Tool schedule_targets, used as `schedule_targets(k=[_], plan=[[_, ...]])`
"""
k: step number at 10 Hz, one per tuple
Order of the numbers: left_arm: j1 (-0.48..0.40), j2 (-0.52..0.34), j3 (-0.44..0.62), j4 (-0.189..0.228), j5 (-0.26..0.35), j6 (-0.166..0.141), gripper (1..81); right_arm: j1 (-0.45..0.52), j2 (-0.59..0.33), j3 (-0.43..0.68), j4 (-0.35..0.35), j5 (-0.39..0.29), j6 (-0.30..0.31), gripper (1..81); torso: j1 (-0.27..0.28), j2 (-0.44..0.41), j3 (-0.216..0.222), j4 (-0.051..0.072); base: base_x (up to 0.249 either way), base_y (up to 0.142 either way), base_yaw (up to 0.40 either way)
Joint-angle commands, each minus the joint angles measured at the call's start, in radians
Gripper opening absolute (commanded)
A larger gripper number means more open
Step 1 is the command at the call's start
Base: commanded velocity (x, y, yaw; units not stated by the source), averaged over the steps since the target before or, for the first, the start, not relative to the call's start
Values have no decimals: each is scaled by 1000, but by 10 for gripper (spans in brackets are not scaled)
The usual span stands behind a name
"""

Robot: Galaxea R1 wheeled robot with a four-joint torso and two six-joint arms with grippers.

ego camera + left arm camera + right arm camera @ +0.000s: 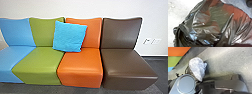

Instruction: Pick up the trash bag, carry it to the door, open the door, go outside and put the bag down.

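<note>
Bag (216, 18), thin dark film: likely soft, slippery, tearable; best gripped at bunched folds (181, 35); state of jaws cannot be told.

Seating units totalled four: one blue seat (12, 56), one green seat (40, 61), one orange seat (81, 66) and one brown seat (127, 62). The cushion (70, 36) count was one. Wall fittings (156, 41) numbered two. In the left wrist view, the trash bag (218, 18) count was one. In the right wrist view, one pale crumpled object (197, 67) was present; its identity was unclear.
</note>
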Motion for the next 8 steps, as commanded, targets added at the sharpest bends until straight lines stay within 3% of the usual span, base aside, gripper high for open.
schedule_targets(k=[1, 8], plan=[[-76, -18, 0, -1, 73, 5, 10, 10, 13, -39, 6, -57, -3, 811, -61, 94, 83, 0, 0, 0, 0], [-50, -43, -1, 18, 81, 5, 10, -51, 162, -163, 6, -43, -4, 811, -226, 348, 299, 0, 0, 0, 0]])
